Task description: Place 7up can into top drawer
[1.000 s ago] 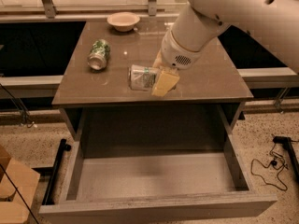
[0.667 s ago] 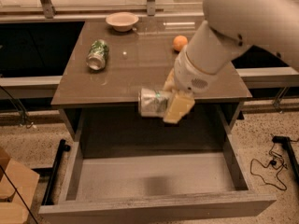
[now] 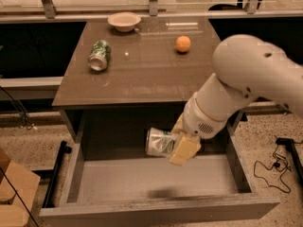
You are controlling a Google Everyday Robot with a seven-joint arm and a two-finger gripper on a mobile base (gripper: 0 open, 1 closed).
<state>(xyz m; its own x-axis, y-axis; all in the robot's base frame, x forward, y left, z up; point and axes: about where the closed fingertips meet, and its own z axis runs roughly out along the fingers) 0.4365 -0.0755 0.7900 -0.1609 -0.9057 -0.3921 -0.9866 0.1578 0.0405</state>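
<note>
- Above the open top drawer [image 3: 142,183], over its back half, the claw [image 3: 179,148] hangs with its blunt, pale yellow fingers [image 3: 185,151] clamped on the 7up can [image 3: 160,142].
- That can is thin silvery metal, dented and crumpled, with faint green marks. It is held in the air, clear of the drawer floor.
- Its long axis lies about level, running from nine to three o'clock. The free end points to nine o'clock, and the other end is hidden in the claw. Which end is the top is hard to make out.
- The drawer is a wide, shallow grey box with a matt flat floor, plain walls and a long flat front panel at six o'clock.
- The arm [image 3: 246,79] is a smooth, rounded white shell reaching in from three o'clock.
- The bench [image 3: 142,74] has a glossy brown top. A darker green can [image 3: 99,55] lies on its side at ten o'clock, a round pale bowl [image 3: 124,21] sits at eleven, and an orange [image 3: 183,43] at one.
</note>
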